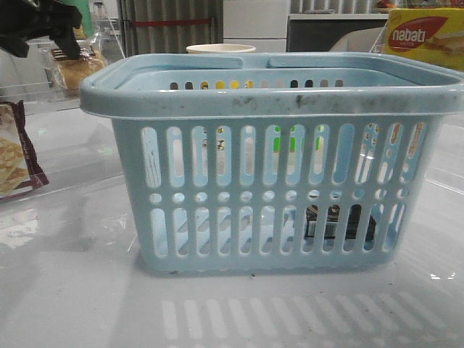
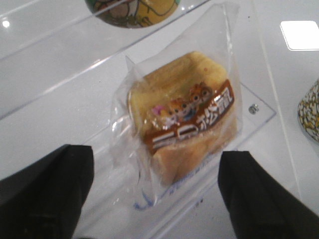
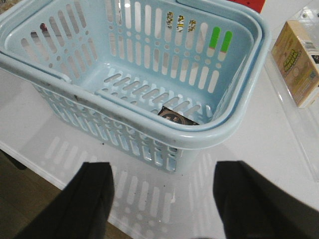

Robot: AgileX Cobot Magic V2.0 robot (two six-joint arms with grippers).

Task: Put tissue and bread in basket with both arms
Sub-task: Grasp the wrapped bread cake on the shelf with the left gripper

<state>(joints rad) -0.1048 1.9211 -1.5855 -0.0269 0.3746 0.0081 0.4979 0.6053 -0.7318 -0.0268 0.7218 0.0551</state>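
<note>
White and glossy, the surface (image 1: 72, 290) carries the basket (image 1: 275, 101) as its landmark. Inside the basket, on its floor against the near wall, lies the tissue (image 1: 337, 221), dark behind the slots. Well apart from the basket, beyond its far left corner, the bread (image 2: 182, 122) rests in its clear bag on a clear plastic shelf. Directly over the bread hangs the left gripper (image 2: 154, 191), fingers spread wide to either side of the bag and gripping nothing. Outside the basket, near one of its walls, the right gripper (image 3: 162, 201) hovers, likewise wide open and empty. Behind the basket's right end stands a yellow wafer box (image 1: 424, 36).
</note>
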